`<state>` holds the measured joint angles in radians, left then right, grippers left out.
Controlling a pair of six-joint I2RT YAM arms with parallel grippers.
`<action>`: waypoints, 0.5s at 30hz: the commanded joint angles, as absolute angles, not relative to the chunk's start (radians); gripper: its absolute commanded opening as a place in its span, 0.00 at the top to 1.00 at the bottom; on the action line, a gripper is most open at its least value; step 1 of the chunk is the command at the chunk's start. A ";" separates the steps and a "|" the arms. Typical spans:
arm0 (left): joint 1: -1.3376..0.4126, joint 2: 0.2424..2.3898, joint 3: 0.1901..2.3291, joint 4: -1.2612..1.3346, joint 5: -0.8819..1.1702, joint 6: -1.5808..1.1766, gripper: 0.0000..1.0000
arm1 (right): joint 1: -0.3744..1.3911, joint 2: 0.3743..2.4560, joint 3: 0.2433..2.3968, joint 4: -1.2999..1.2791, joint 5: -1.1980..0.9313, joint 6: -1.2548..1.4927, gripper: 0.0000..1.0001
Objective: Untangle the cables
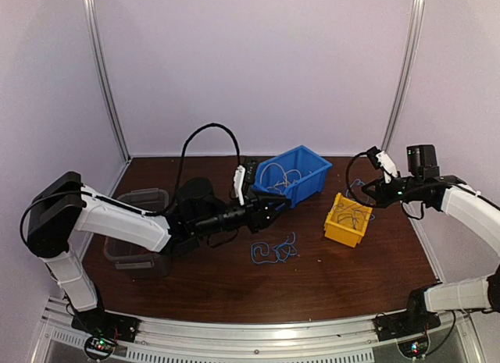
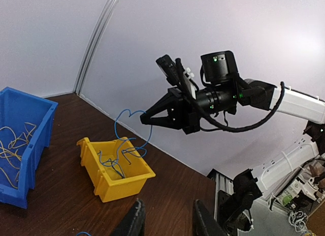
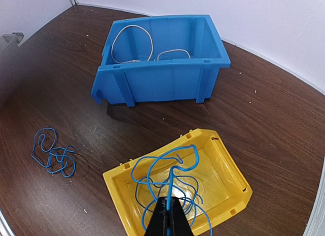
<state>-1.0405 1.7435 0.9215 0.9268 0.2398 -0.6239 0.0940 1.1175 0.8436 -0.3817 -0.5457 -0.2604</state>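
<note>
My right claw (image 3: 167,201) pinches a blue cable (image 3: 171,180) over the yellow bin (image 3: 226,170), my left claw (image 2: 167,209) gapes empty; pale cables (image 2: 15,144) binned, 1 blue tangle (image 3: 53,152) waits on the counter (image 3: 274,124)

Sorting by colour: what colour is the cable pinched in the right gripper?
The cable is blue; right wrist view shows it best.

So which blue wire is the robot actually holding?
The blue wire rising from the yellow bin, pinched in the shut right gripper. The other, a blue tangle, lies loose on the table.
</note>
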 commanded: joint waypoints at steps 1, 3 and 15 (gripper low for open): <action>-1.045 1.713 0.896 0.898 0.198 -0.583 0.67 | 0.095 1.165 0.830 -0.371 -0.541 -0.293 1.00; -1.045 1.708 0.894 0.893 0.195 -0.584 0.67 | 0.095 1.199 0.826 -0.378 -0.552 -0.307 1.00; -1.039 1.707 1.017 0.464 0.053 -0.536 0.52 | 0.096 1.228 0.893 -0.485 -0.554 -0.348 0.48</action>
<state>-1.0405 1.7107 0.9329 0.6823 0.1318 -0.5774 0.0940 1.2808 0.8379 -0.4530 -0.5526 -0.3378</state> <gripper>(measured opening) 0.459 0.453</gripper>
